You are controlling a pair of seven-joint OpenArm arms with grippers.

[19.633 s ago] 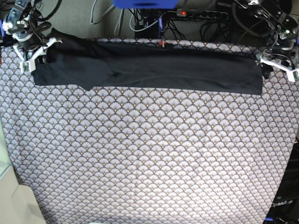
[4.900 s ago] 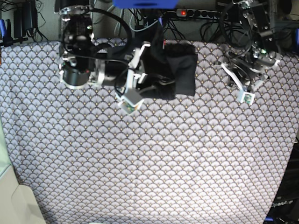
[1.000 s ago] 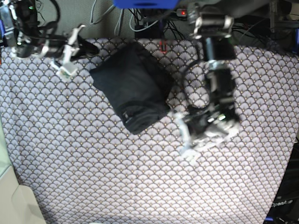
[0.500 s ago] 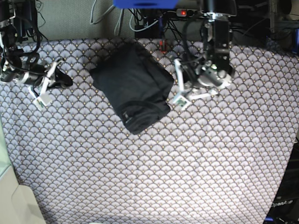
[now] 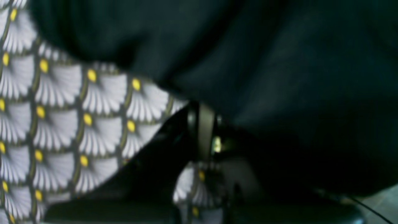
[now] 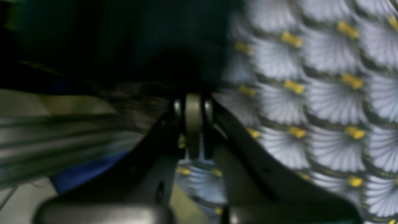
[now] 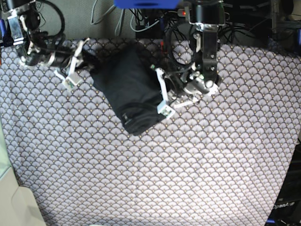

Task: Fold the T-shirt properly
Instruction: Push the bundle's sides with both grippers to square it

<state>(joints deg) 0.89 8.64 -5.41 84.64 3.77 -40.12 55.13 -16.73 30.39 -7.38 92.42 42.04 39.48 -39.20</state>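
The black T-shirt (image 7: 134, 92) lies as a compact folded bundle, set at an angle on the patterned cloth at the upper middle. My left gripper (image 7: 159, 90) is shut, with its tips against the bundle's right edge. In the left wrist view the shut left gripper (image 5: 202, 124) points at dark T-shirt fabric (image 5: 279, 62) just ahead of it. My right gripper (image 7: 90, 64) is shut at the bundle's upper left corner. The right wrist view is blurred. It shows the shut right gripper (image 6: 193, 109) at the edge of the dark T-shirt (image 6: 124, 40). Nothing shows pinched between either pair of fingers.
A fan-patterned tablecloth (image 7: 155, 169) covers the whole table. Cables and a power strip (image 7: 188, 13) run behind the far edge. A pale surface (image 7: 11, 202) sits off the lower left corner.
Both arms have closed in on the bundle. The right gripper came right to its upper left corner, and the left gripper moved left to its right edge. The T-shirt has hardly shifted.
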